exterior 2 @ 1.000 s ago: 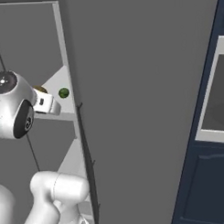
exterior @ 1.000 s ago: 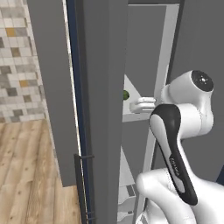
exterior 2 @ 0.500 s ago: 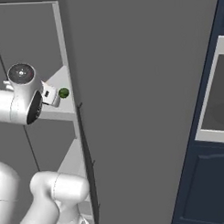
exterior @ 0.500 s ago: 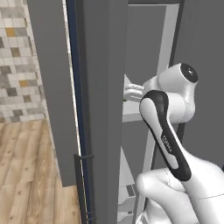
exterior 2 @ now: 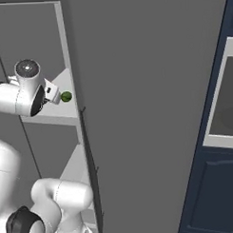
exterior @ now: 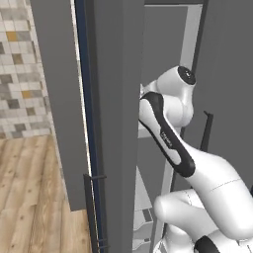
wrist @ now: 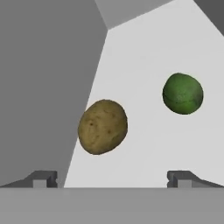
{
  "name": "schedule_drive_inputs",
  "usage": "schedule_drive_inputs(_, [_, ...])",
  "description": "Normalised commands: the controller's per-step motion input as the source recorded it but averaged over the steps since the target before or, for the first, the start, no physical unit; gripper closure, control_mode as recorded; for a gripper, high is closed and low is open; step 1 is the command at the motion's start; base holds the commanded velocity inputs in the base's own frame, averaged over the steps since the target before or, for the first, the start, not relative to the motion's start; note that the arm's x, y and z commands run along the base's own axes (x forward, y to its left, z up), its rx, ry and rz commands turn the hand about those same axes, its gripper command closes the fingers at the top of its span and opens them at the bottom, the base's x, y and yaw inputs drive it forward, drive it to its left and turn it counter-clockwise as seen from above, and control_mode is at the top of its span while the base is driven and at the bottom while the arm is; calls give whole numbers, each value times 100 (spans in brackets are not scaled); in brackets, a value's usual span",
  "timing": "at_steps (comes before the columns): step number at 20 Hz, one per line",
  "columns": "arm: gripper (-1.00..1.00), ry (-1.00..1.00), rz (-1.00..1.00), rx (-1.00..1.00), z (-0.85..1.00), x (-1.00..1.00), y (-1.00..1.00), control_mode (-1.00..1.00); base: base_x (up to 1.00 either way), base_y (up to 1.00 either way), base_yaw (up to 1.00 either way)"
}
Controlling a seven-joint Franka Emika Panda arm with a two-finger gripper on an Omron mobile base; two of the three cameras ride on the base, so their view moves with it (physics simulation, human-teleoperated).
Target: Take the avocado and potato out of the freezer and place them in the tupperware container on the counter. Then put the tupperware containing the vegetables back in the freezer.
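Inside the freezer (exterior: 118, 99), on a pale shelf (wrist: 140, 140), the potato (wrist: 103, 127) lies near the grey wall, with the smaller avocado (wrist: 183, 93) apart from it. Before both, the claw (wrist: 113, 178) hangs released, touching neither.

Potato (wrist: 103, 127) dull, speckled; avocado (wrist: 183, 93) smoother (matt shelf (wrist: 144, 131)).
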Motion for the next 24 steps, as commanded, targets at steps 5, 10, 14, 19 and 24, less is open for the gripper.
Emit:
schedule_drive_inputs(5, [-100,10,0,7,-1,55,20,-100,0,0,0])
schedule_drive_inputs(10, [-100,10,0,7,-23,35,22,-100,0,0,0])
schedule_drive_inputs(14, [-100,10,0,4,-32,12,15,-100,0,0,0])
schedule_drive_inputs(19, [-100,7,0,1,-27,6,12,-100,0,0,0])
schedule_drive_inputs(24, [-100,3,0,0,-22,14,16,-100,0,0,0])
